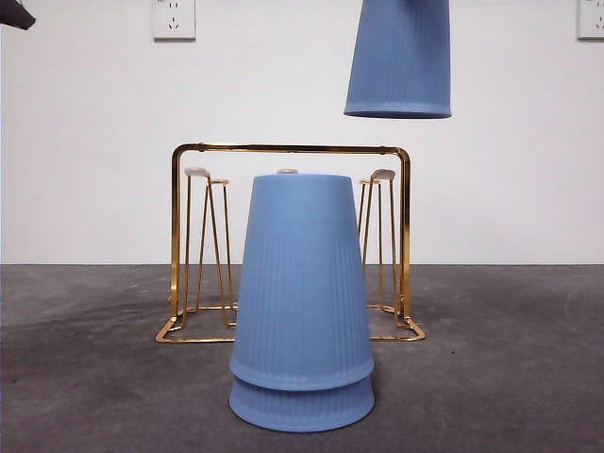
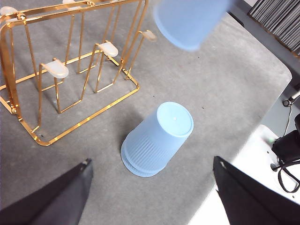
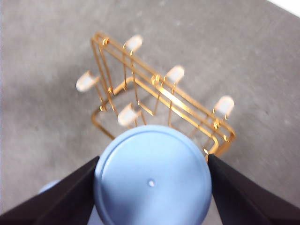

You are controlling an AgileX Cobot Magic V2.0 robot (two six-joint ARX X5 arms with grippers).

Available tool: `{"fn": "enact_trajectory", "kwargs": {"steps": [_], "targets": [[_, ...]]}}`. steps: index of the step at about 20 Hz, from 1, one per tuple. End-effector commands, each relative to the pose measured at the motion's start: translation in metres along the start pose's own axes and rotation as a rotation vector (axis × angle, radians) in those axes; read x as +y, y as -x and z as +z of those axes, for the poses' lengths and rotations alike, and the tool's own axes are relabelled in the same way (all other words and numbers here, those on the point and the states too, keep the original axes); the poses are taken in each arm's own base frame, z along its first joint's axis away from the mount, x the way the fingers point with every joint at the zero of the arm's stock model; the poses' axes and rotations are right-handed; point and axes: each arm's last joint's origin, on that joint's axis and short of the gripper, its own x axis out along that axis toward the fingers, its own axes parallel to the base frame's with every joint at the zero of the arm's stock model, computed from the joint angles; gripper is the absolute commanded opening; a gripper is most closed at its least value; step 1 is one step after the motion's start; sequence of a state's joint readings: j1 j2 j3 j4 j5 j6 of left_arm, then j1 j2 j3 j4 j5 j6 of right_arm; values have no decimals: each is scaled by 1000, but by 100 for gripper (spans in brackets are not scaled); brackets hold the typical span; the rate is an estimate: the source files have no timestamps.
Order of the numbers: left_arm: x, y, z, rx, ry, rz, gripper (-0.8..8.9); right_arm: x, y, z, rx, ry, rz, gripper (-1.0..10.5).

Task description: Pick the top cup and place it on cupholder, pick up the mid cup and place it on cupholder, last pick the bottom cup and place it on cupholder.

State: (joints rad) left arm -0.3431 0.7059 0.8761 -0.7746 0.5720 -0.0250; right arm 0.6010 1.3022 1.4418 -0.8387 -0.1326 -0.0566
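A blue ribbed cup hangs upside down in the air, above and to the right of the gold wire cupholder. My right gripper is shut on this cup, with the cupholder and its white-tipped prongs below and beyond it. Two more blue cups stand stacked upside down on the table, in front of the cupholder. My left gripper is open and empty, raised off to the left of that stack. The held cup also appears in the left wrist view, beside the cupholder.
The dark grey table meets a white wall with power sockets. The waiting left arm shows only as a black tip at the upper left corner. The table's edge lies to one side of the stack.
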Motion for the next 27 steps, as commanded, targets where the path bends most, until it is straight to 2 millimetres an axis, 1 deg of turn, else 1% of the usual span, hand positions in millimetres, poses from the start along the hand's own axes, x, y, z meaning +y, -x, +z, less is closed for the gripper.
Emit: {"fn": "enact_trajectory", "kwargs": {"steps": [1, 4, 8, 12, 18, 19, 21, 24, 26, 27], "targets": [[-2, 2, 5, -18, -20, -7, 405, -8, -12, 6, -3, -6, 21, 300], [-2, 2, 5, -18, -20, -7, 406, -18, -34, 3, 33, -29, 15, 301], [-2, 2, 5, -18, -20, -7, 406, -32, -66, -9, 72, -77, 26, 301], [-2, 2, 5, -18, -20, -7, 406, -37, -94, -25, 68, -114, 26, 301], [-2, 2, 5, -18, -20, -7, 406, -41, -126, -44, 136, -137, 29, 303], [-2, 2, 5, -18, -21, -7, 406, -42, -131, -46, 152, -139, 30, 324], [-2, 2, 5, -18, -21, -7, 406, -43, -136, -48, 160, -141, 28, 377], [-2, 2, 5, -19, -21, -7, 406, -43, -136, -47, 155, -140, 24, 390], [-2, 2, 5, -18, -21, -7, 407, -43, -135, -48, 165, -141, 20, 455], [-2, 2, 5, -18, -21, -7, 411, -43, -134, -48, 162, -140, 19, 468]]}}
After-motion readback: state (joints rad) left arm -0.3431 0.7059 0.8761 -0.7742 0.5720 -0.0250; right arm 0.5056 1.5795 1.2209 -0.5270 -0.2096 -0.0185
